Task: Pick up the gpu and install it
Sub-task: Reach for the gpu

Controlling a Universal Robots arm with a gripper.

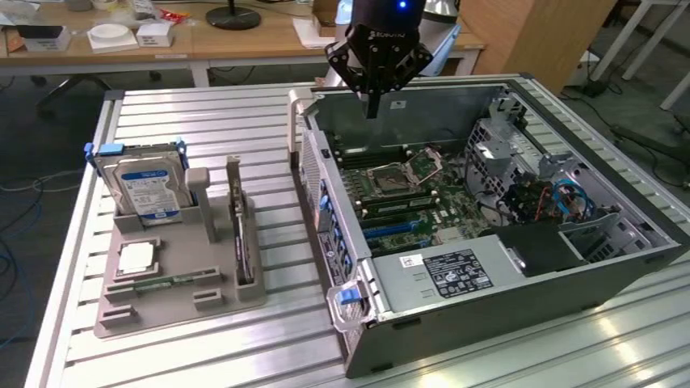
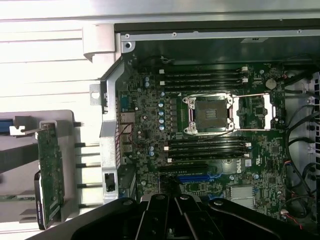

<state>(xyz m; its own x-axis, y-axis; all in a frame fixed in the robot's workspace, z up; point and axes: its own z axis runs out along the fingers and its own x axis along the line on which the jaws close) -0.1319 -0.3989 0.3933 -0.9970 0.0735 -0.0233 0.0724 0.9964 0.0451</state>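
Observation:
The gpu stands edge-on as a thin dark strip in a slot of the grey holder tray, at the exterior view's left of the open computer case. In the wrist view the gpu shows its green board face. My gripper hangs above the back of the case, over the motherboard, well apart from the gpu. Its fingers are shut with nothing between them, and in the wrist view the gripper points at the motherboard near the blue card slot.
A hard drive with a blue-white label stands at the back of the tray. A small green memory stick and a square chip lie in front of it. The case's side wall rises between tray and motherboard. Cables fill its right.

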